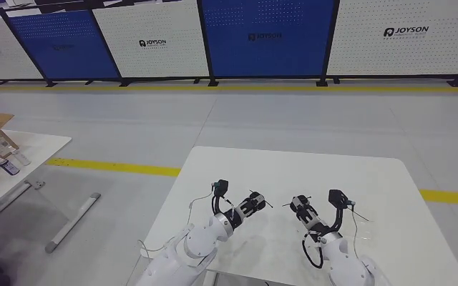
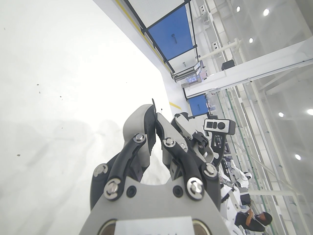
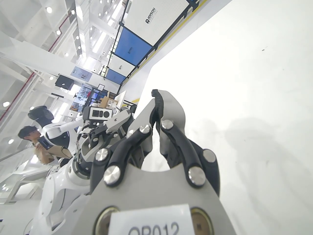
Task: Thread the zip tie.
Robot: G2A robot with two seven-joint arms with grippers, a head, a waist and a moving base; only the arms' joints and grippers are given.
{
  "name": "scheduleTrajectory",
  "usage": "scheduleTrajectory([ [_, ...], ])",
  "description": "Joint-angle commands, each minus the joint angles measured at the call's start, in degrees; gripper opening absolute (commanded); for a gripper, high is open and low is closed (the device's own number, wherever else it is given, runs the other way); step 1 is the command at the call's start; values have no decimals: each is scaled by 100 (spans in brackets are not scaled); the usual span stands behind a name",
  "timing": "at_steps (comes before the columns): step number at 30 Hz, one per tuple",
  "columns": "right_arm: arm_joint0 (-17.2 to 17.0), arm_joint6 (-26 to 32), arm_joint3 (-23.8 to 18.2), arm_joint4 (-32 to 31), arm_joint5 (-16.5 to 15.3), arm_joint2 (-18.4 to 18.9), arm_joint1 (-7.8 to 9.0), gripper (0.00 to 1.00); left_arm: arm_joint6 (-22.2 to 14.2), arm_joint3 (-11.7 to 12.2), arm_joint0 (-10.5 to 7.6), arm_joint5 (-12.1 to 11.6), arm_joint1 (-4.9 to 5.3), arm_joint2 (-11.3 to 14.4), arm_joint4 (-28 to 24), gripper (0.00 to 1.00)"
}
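The zip tie (image 1: 269,205) is a thin black strip. My left gripper (image 1: 259,202) hovers above the near middle of the white table (image 1: 300,168), shut on the strip. In the left wrist view the zip tie (image 2: 153,102) pokes out past the tips of the left gripper (image 2: 155,114). My right gripper (image 1: 297,205) faces it a short gap away, also shut, with a thin black piece showing at its tip. In the right wrist view the right gripper (image 3: 155,99) has its pads pressed together. No strip can be seen running between the two grippers.
Each wrist view shows the other arm's gripper close behind: right gripper (image 2: 182,123), left gripper (image 3: 119,121). A second table (image 1: 36,143) with small items stands at the far left. The white table's far edge and left corner lie beyond the grippers.
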Motion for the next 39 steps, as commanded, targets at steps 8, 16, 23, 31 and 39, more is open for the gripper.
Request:
scheduleTrajectory([
  [8,-230,-186,-92,-240,-355,38,10,0,0,0,0,0,0,0,0,0],
  [16,-862,-1059,-40,-182,-1349,234,-3,0,0,0,0,0,0,0,0,0],
  [23,-898,-990,-12,-27,-1302,272,-9,0,0,0,0,0,0,0,0,0],
  [31,-933,-1381,-15,-315,-1255,232,-62,0,26,-15,1,-16,-9,29,-18,0],
  [39,-919,-1664,58,-428,-1179,155,-121,0,-254,63,-27,14,-20,158,-75,0],
])
